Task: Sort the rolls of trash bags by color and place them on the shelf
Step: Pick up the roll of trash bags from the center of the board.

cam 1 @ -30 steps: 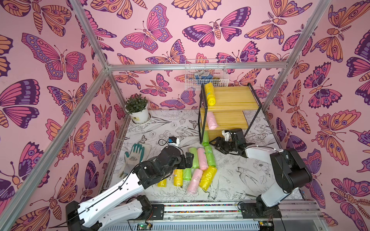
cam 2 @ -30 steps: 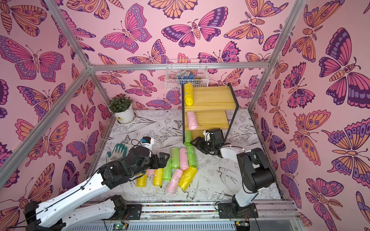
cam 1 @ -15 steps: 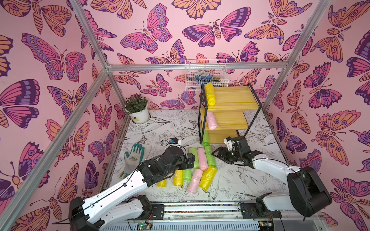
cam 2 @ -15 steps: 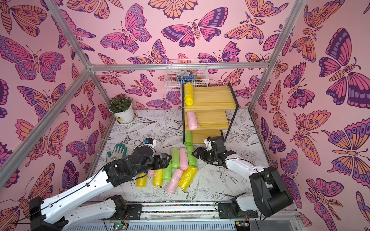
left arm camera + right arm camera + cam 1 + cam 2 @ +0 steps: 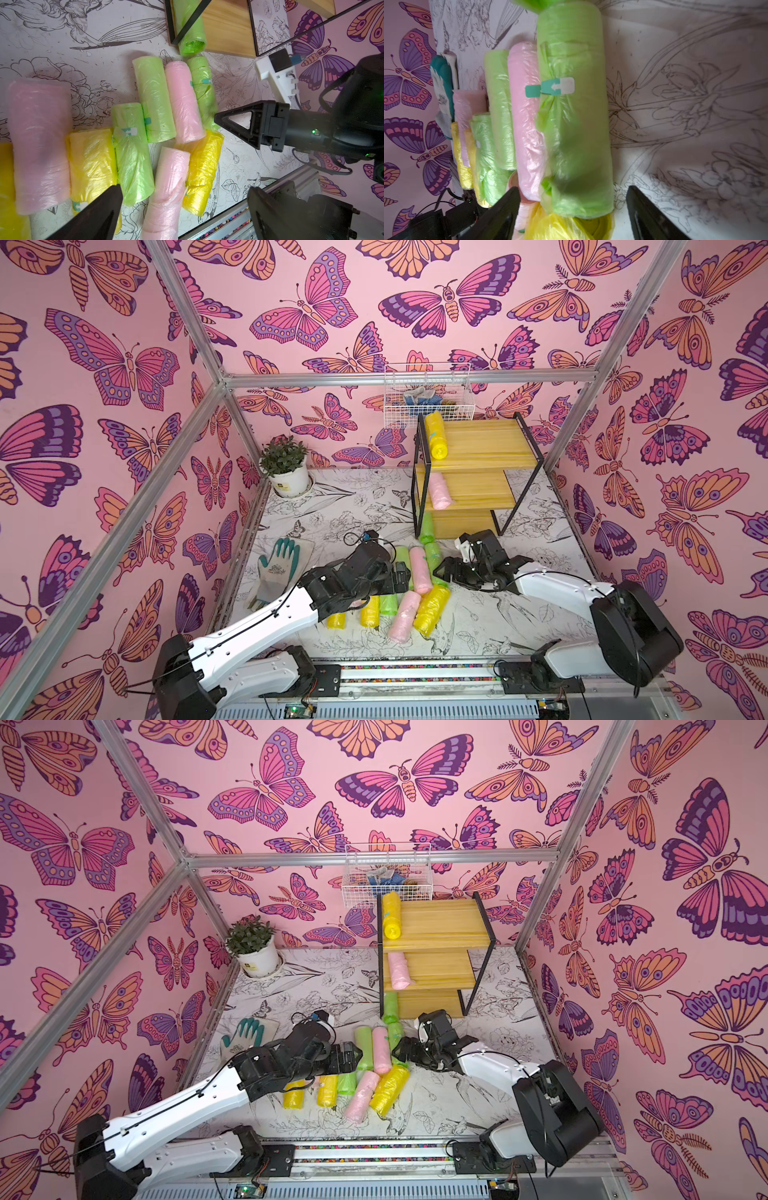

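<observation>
The right hand (image 5: 572, 188), fingers spread and gripping nothing, sits over the 6 o'clock end of a lime green roll (image 5: 575, 124) on the table (image 5: 478, 626). The roll runs toward 12 o'clock, where the shelf (image 5: 490, 448) stands. At the right hand's 9 o'clock, the left hand (image 5: 184, 187), spread wide and empty, hangs over the loose heap of rolls (image 5: 401, 614).

Stepped shelf (image 5: 478, 448) at 1 o'clock; along its 9 o'clock edge lie yellow roll (image 5: 436, 439) top, pink roll (image 5: 439, 491) middle, green roll (image 5: 427, 526) bottom; nine mixed rolls (image 5: 432, 610) clustered at its 6 o'clock
</observation>
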Tool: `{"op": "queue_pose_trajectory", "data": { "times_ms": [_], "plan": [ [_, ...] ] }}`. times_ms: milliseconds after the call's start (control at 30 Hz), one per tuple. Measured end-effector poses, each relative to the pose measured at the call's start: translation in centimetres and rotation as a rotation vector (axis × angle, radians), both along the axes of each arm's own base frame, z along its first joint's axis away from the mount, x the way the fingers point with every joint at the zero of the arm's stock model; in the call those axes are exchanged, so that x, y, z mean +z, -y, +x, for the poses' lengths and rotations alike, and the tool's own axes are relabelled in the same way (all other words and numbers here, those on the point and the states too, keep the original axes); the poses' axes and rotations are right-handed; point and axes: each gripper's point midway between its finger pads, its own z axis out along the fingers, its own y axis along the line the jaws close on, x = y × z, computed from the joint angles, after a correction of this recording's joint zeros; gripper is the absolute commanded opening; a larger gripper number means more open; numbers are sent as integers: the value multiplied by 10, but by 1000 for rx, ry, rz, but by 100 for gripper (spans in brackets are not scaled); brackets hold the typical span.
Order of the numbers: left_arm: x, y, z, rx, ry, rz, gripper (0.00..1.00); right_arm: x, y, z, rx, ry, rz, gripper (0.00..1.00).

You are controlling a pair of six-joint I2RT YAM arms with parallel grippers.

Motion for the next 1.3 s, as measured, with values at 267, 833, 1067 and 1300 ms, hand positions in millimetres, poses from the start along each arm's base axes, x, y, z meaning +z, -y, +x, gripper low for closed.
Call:
{"op": "queue_pose_trajectory", "data": {
  "times_ms": [267,833,1067,1300],
  "plan": [
    [4,3,-1,-11,-7,-17,100,-18,-3,1,14,-26,-78,57],
    [10,6,0,-13,0,-26,100,-28,0,25,-16,30,-156,45],
    [9,5,-1,-15,-3,-19,100,-24,3,25,-22,51,-160,0],
    [9,4,-1,-15,-3,-18,100,-12,31,1,-60,98,-176,0]
  ]
}}
